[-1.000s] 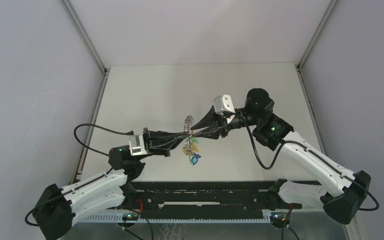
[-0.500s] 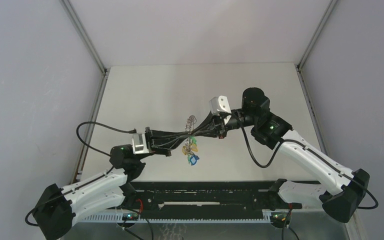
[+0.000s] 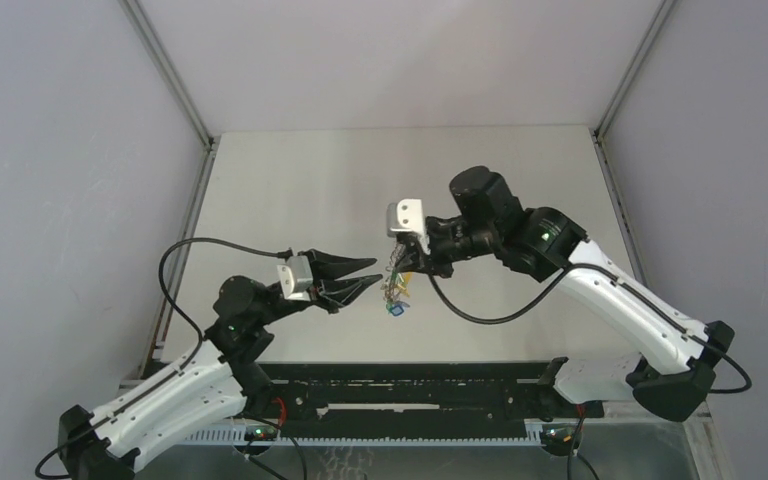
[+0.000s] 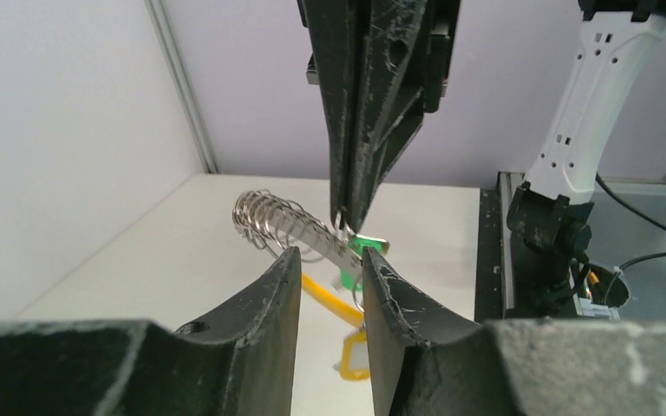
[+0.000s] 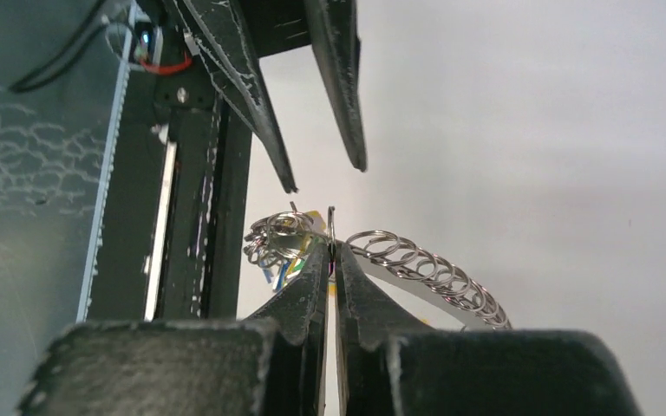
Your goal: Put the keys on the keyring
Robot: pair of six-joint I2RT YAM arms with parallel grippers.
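My right gripper [image 3: 401,268] is shut on the keyring [image 3: 392,262], a silvery chain of small rings, and holds it above the table. The green and blue keys [image 3: 395,300] hang below it with a yellow-orange band. In the right wrist view the right gripper [image 5: 331,250] pinches a thin ring, with the chain [image 5: 429,276] to its right and the keys [image 5: 279,247] to its left. My left gripper [image 3: 363,276] is open and empty, just left of the bunch. In the left wrist view the left gripper [image 4: 329,260] frames the chain [image 4: 273,221], a green key [image 4: 367,247] and the yellow band [image 4: 329,299].
A black rail [image 3: 410,385] runs along the near table edge below the bunch. Grey walls with metal frame posts [image 3: 170,75] close in the table on three sides. The right arm's white links [image 4: 585,95] stand at the right of the left wrist view.
My left gripper has let go of the keyring, opened and come down a little. My right gripper has turned and come down a little with the keyring hanging from it.
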